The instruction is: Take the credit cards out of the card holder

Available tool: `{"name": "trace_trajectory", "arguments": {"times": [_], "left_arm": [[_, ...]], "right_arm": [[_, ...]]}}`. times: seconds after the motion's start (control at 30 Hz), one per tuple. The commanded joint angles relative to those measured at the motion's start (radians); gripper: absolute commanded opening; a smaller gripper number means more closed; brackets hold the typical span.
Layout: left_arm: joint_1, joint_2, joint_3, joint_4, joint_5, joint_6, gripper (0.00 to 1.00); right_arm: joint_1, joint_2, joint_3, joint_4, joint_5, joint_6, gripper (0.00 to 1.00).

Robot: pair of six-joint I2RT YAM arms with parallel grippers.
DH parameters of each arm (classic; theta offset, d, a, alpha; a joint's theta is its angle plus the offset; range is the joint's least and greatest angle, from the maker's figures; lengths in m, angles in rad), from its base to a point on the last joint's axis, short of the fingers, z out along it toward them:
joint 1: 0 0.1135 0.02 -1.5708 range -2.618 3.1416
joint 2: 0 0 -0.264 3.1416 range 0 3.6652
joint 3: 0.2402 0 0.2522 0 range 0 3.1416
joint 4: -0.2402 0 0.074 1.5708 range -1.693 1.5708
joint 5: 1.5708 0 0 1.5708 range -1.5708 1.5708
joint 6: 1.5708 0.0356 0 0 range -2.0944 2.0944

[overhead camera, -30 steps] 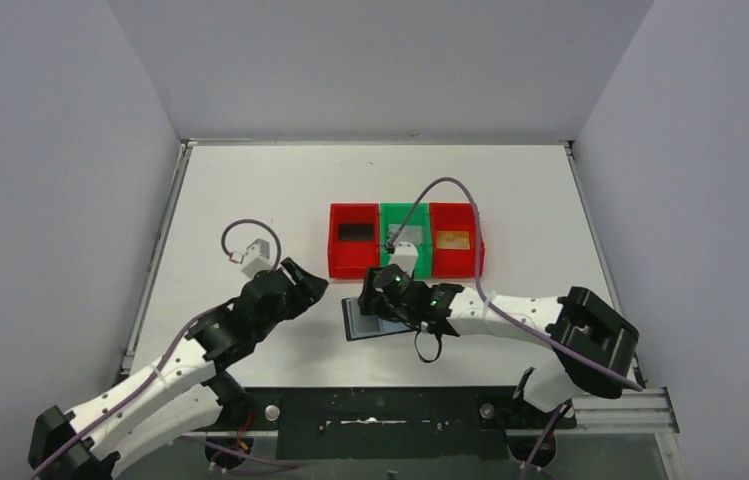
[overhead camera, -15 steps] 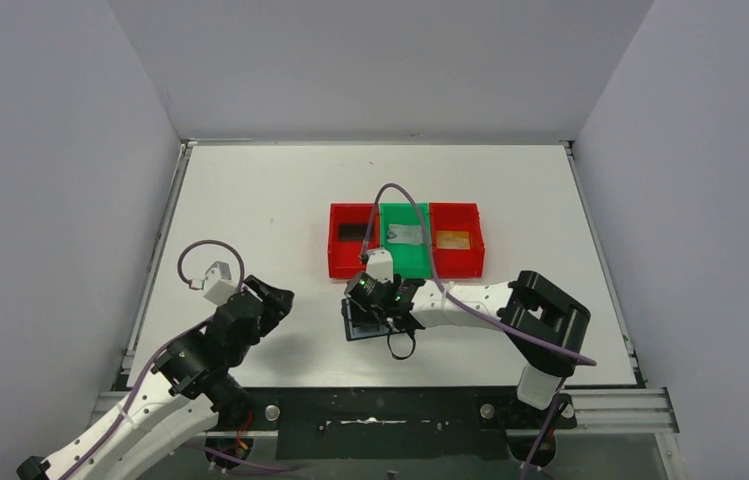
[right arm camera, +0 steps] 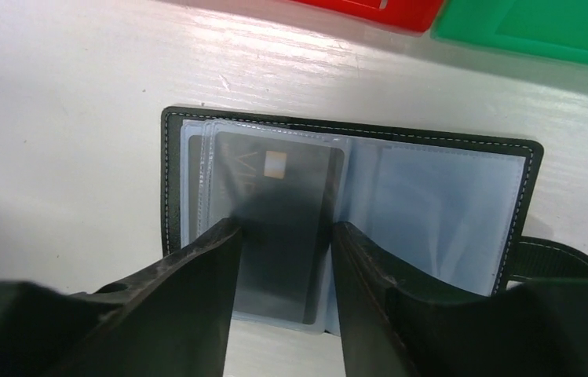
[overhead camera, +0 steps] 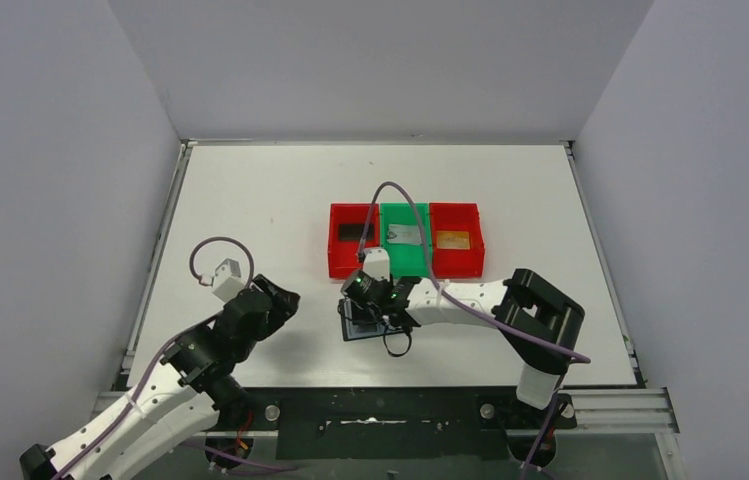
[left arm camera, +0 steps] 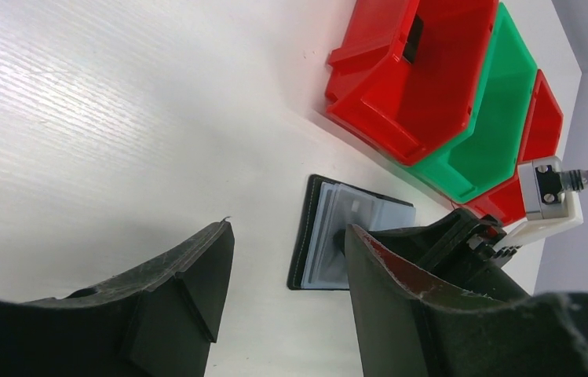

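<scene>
The card holder (right arm camera: 447, 204) lies spread open and flat on the table (overhead camera: 250, 200), directly under the right gripper (right arm camera: 284, 228). Its clear sleeves face up. A dark card (right arm camera: 279, 177) with a gold chip sits in the sleeves of the page beneath the fingertips. The right gripper's jaws stand partly apart, one fingertip over each long side of that card's near half. Whether they press on it cannot be told, and nothing is lifted. The holder's black strap (right arm camera: 561, 263) sticks out on the right side of the wrist view. Just beyond the tips stands a row of bins (overhead camera: 455, 266), red, green, red. The left gripper (left arm camera: 289, 232) hangs above the table well to the left of the right one. It is apart from the holder and aimed toward it, its jaws released and empty.
</scene>
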Motion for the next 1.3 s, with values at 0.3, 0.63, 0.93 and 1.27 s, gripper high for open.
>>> {"name": "trace_trajectory", "arguments": {"times": [0.3,0.63,0.93,1.27], "left_arm": [[0.004,0.239,0.017,0.303,0.218,0.117,0.54],[0.009,0.373,-0.009,0.449,0.349,0.114,0.54],[0.022,0.466,-0.016,0.565,0.439,0.115,0.54],[0.030,0.583,-0.015,0.722,0.541,0.100,0.55]], "right_arm": [[-0.080,-0.064,-0.151,0.184,-0.148,0.031,0.14],[-0.151,-0.112,-0.270,0.326,-0.250,0.064,0.00],[-0.232,-0.152,-0.418,0.540,-0.379,0.136,0.00],[-0.295,-0.128,-0.522,0.679,-0.461,0.199,0.00]]}}
